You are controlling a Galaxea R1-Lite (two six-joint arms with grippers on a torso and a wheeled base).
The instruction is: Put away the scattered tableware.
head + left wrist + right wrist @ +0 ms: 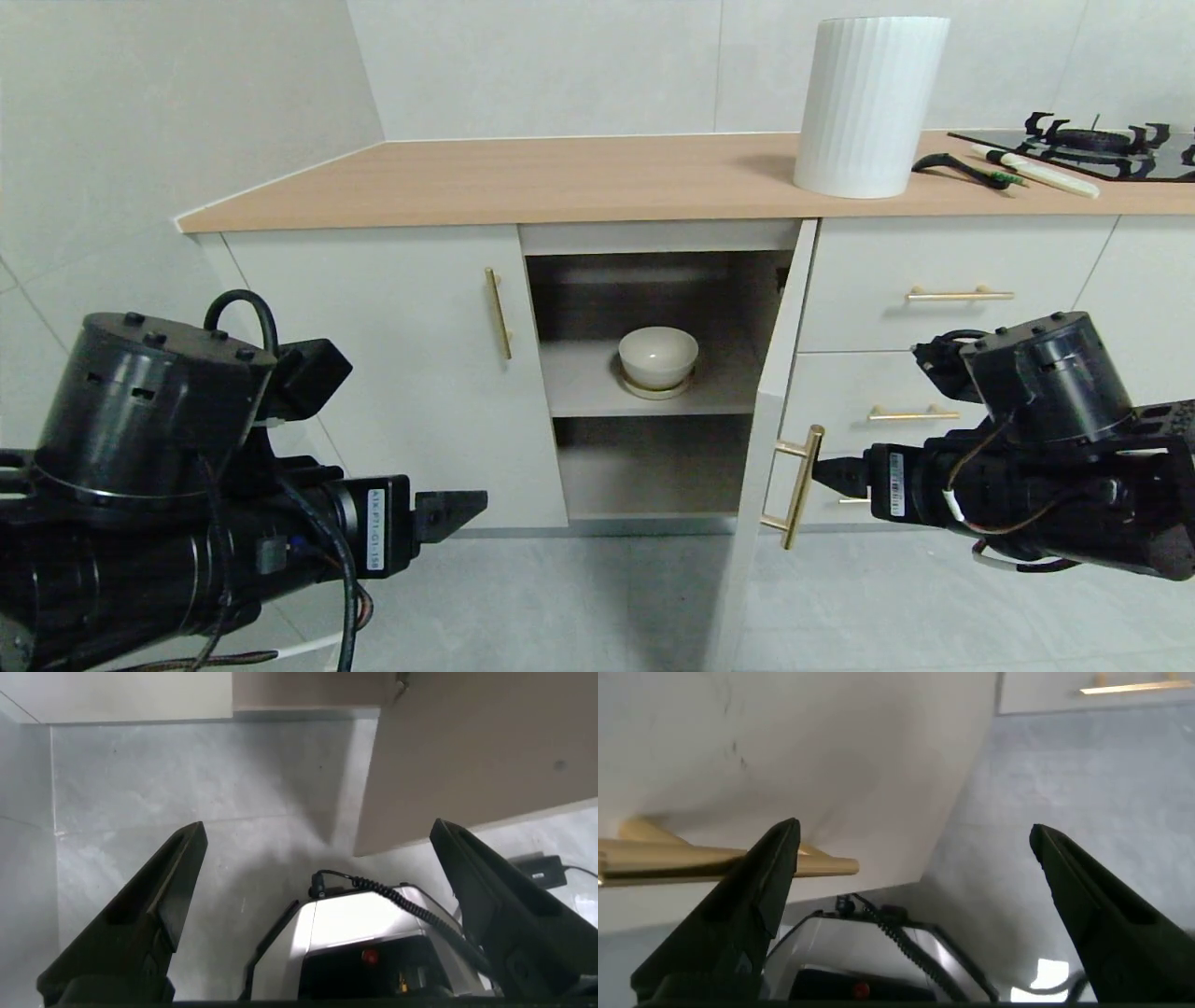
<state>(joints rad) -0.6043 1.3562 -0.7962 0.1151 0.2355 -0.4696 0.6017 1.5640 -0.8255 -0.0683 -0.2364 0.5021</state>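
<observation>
The bowl (657, 356) sits upright on a small plate (656, 388) on the upper shelf (579, 385) of the open cupboard, so I judge that piece stowed. On the surface (560, 177), beyond the white ribbed canister (868, 103), slim utensils (1032, 174) lie by the hob, perhaps next to collect.

My right end effector (826, 469) hangs just beside the brass handle (800, 485) of the open door (767, 392), fingers spread, pinching nothing. Shutting it calls for a push on the door's face. My left end effector (474, 506) sits low over the floor, spread too.

The right wrist view shows the handle (719, 861) close by one finger, finer than the head view. Only the head view shows the bowl.
</observation>
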